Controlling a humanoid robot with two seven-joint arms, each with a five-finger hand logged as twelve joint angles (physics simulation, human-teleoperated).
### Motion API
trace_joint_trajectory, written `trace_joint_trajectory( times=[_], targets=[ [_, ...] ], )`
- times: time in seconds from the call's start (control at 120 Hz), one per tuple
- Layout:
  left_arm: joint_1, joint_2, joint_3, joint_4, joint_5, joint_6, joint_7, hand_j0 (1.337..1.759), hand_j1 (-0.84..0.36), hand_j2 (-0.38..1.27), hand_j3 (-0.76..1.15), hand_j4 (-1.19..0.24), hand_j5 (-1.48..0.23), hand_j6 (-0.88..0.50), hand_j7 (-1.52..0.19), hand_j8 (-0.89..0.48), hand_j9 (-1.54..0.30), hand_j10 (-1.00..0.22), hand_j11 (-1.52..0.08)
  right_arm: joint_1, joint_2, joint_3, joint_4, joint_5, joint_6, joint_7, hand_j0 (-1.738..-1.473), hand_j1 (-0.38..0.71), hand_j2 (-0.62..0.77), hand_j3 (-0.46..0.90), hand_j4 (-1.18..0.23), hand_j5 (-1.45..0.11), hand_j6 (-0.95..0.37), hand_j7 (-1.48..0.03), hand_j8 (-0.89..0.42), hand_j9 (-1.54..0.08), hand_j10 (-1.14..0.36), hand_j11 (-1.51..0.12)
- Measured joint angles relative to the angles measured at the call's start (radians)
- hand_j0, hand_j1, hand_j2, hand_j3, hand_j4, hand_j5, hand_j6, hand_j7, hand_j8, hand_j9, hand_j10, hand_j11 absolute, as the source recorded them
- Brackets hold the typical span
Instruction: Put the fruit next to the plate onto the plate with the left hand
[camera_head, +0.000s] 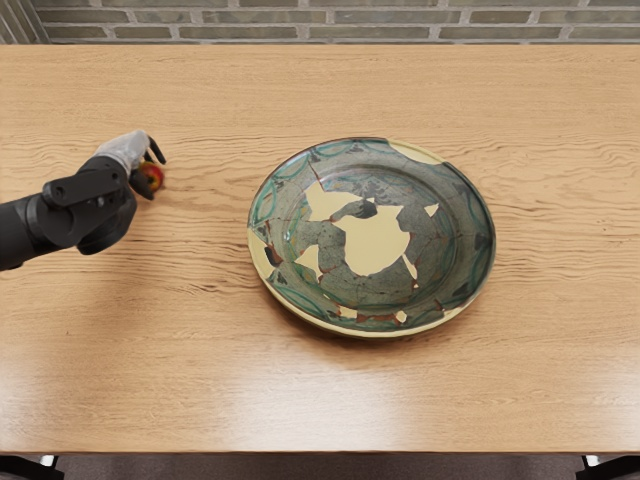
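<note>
The fingers (156, 152) of the left hand (125, 152) are curled around a small red-and-yellow fruit (148, 179), which shows just below the grey palm. They seem to be gripping it, though the hand hides most of the contact. I cannot tell whether the fruit rests on the tabletop (200, 380) or is already raised off it.

The fruit is well to the left of the plate (262, 268), which holds nothing, so I judge the step in hand to be the grasp, with the carry not yet made. The next move calls for a firm hold, a lift, and a sweep to the right over the near rim before letting go above the glazed middle.

The plate's green and cream glaze carries no lettering, and no brand or label can be read anywhere, including the brick wall (320, 20) behind.
</note>
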Motion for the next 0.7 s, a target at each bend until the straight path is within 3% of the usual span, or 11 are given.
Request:
trace_joint_trajectory(
  times=[0.2,0.3,0.458,0.508,0.583,0.617,0.7],
  targets=[
    [0.0,0.0,-0.001,0.009,0.003,-0.028,0.008,1.648,-0.28,0.2,-0.05,-0.64,-0.78,-0.47,-0.81,-0.43,-0.84,-0.61,-0.84,0.0,0.0,0.0,0.0,0.0,0.0,0.0,-1.658,-0.35,0.0,0.0,0.0,0.0,0.0,0.0,0.0,0.0,0.0,0.0],
    [0.0,-0.002,0.0,0.01,0.004,-0.038,0.011,1.647,-0.3,0.13,0.09,-0.67,-0.83,-0.42,-0.86,-0.38,-0.89,-0.65,-0.89,0.0,0.0,0.0,0.0,0.0,0.0,0.0,-1.658,-0.35,0.0,0.0,0.0,0.0,0.0,0.0,0.0,0.0,0.0,0.0],
    [0.0,0.0,-0.002,0.015,0.007,-0.054,0.014,1.622,-0.26,0.01,0.12,-0.64,-0.89,-0.39,-0.94,-0.34,-0.97,-0.66,-0.97,0.0,0.0,0.0,0.0,0.0,0.0,0.0,-1.658,-0.35,0.0,0.0,0.0,0.0,0.0,0.0,0.0,0.0,0.0,0.0],
    [-0.003,0.001,-0.003,0.015,0.003,-0.06,0.014,1.624,-0.28,0.08,0.04,-0.63,-0.92,-0.37,-0.97,-0.34,-0.99,-0.65,-0.99,0.0,0.0,0.0,0.0,0.0,0.0,0.0,-1.658,-0.35,0.0,0.0,0.0,0.0,0.0,0.0,0.0,0.0,0.0,0.0],
    [-0.011,0.003,-0.005,0.011,-0.002,-0.066,0.014,1.65,-0.31,0.34,-0.28,-0.67,-0.96,-0.41,-0.99,-0.34,-1.01,-0.67,-1.01,0.0,0.0,0.0,0.0,0.0,0.0,0.0,-1.658,-0.35,0.0,0.0,0.0,0.0,0.0,0.0,0.0,0.0,0.0,0.0],
    [-0.016,0.004,-0.006,0.009,-0.005,-0.069,0.013,1.651,-0.32,0.41,-0.24,-0.69,-0.98,-0.42,-1.01,-0.35,-1.03,-0.67,-1.02,0.0,0.0,0.0,0.0,0.0,0.0,0.0,-1.658,-0.35,0.0,0.0,0.0,0.0,0.0,0.0,0.0,0.0,0.0,0.0],
    [-0.049,0.006,-0.007,-0.006,-0.012,-0.073,0.013,1.651,-0.3,0.35,-0.16,-0.68,-1.03,-0.4,-1.04,-0.34,-1.05,-0.67,-1.03,0.0,0.0,0.0,0.0,0.0,0.0,0.0,-1.658,-0.35,0.0,0.0,0.0,0.0,0.0,0.0,0.0,0.0,0.0,0.0]
  ],
)
